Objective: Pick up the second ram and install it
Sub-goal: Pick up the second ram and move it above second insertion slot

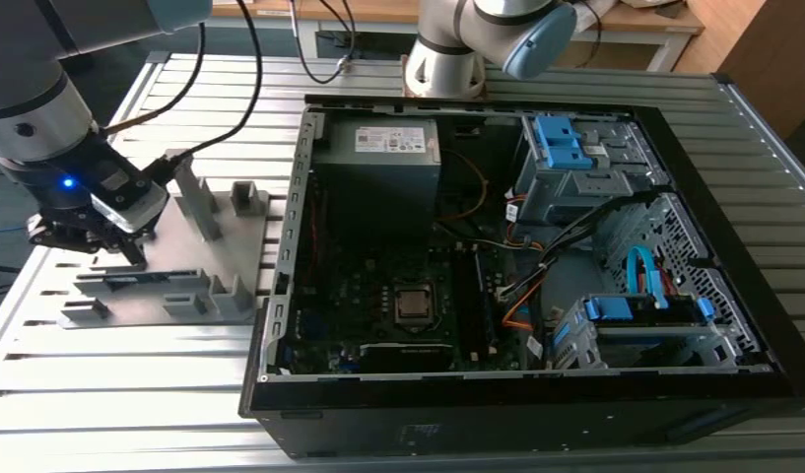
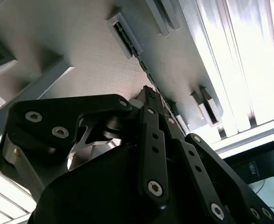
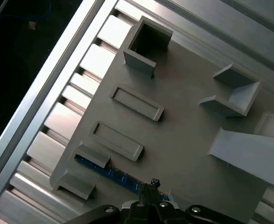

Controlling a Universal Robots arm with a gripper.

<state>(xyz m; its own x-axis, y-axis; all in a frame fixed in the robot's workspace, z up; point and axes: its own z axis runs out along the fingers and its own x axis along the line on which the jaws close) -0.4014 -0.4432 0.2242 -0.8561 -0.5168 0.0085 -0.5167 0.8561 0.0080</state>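
On the exterior view's left, the black robot gripper (image 1: 109, 244) meets the long, thin, blue-green memory stick (image 3: 109, 171), which lies in a slot of the grey plastic fixture plate (image 1: 178, 248). Whether the jaws grip it cannot be told.

Robotics lab: slotted aluminium table (image 1: 113, 394), open PC case (image 1: 507, 424), grey fixture plate (image 1: 244, 258).

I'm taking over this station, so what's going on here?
The robot arm's tool is down at the memory stick, which lies in its holders on the grey fixture plate. The open computer case sits beside the plate, on the exterior view's right. The stick is not yet installed.
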